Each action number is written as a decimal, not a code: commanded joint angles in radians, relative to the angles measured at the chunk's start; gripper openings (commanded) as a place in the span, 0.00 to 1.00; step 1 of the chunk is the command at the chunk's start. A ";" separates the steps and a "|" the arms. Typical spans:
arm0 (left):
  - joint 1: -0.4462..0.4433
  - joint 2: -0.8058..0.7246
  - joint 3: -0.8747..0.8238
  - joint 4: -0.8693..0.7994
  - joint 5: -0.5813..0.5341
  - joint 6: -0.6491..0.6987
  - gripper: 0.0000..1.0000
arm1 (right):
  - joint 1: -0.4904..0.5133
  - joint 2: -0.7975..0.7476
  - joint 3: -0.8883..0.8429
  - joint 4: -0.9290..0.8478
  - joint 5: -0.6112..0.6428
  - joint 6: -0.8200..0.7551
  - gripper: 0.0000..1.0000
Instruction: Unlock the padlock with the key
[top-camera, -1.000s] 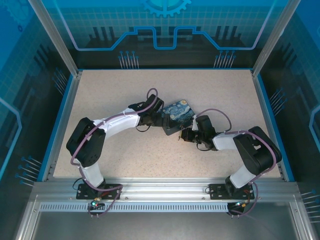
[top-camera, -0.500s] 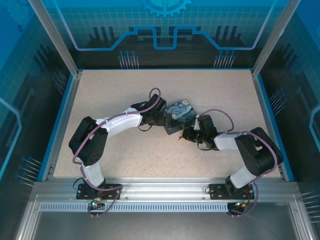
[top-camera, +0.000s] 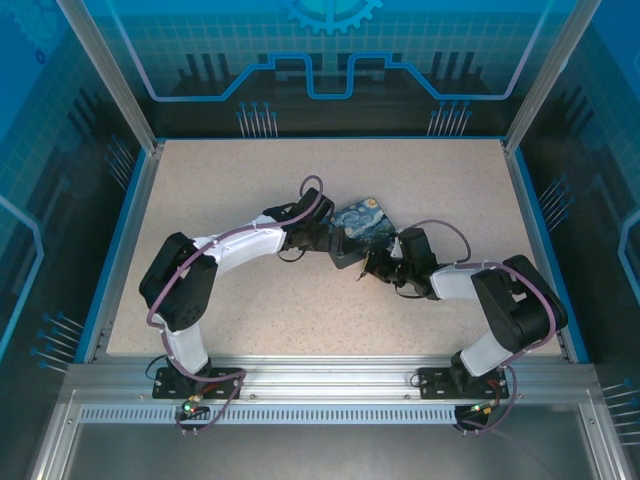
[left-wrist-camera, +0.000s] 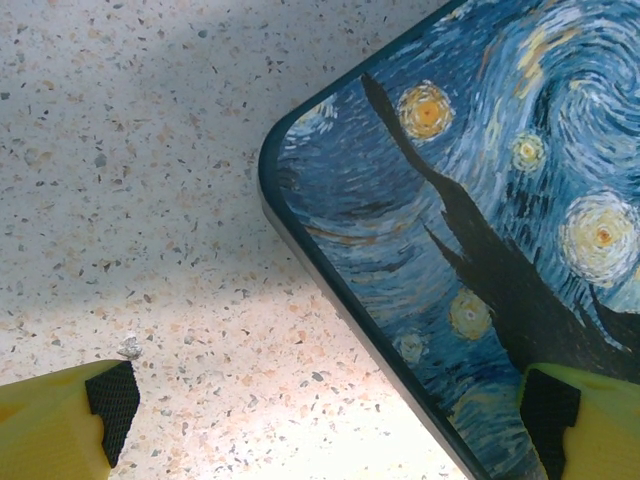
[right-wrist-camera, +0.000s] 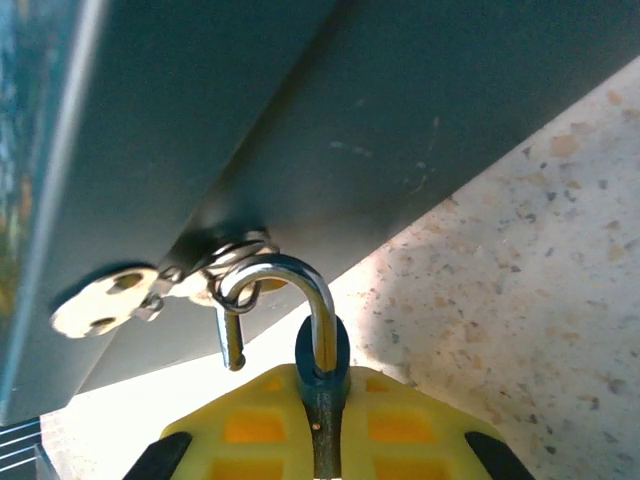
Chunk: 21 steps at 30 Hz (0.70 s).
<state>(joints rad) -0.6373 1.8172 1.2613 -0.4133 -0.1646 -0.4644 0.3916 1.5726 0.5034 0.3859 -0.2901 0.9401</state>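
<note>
Both arms and the painted box (top-camera: 362, 222) have barely moved on the speckled table (top-camera: 220, 180), and the right gripper (right-wrist-camera: 322, 400) squeezes shut on the tiny, thin, hard, slippery-looking key (right-wrist-camera: 325, 440) at the shiny padlock (right-wrist-camera: 300, 280) hung on the latch (right-wrist-camera: 215, 255), best pinched on its flat sides, while the left gripper (left-wrist-camera: 330, 405) hangs wide open by the box corner.

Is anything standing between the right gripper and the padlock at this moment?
Nothing visible does. The right gripper is shut on the thin body of the padlock; its silver shackle hooks through wire rings at the dark side of the box.
</note>
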 joint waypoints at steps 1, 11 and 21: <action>-0.013 0.061 -0.028 -0.088 -0.009 0.036 0.99 | -0.016 0.009 0.015 0.085 -0.026 0.064 0.00; -0.014 0.073 -0.042 -0.091 0.006 0.037 0.98 | -0.018 0.046 0.022 0.160 -0.016 0.132 0.00; -0.014 0.077 -0.059 -0.088 0.014 0.040 0.96 | -0.064 0.041 0.021 0.174 -0.006 0.145 0.00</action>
<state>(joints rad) -0.6388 1.8317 1.2591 -0.3653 -0.1593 -0.4644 0.3511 1.6108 0.5034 0.4988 -0.2962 1.0744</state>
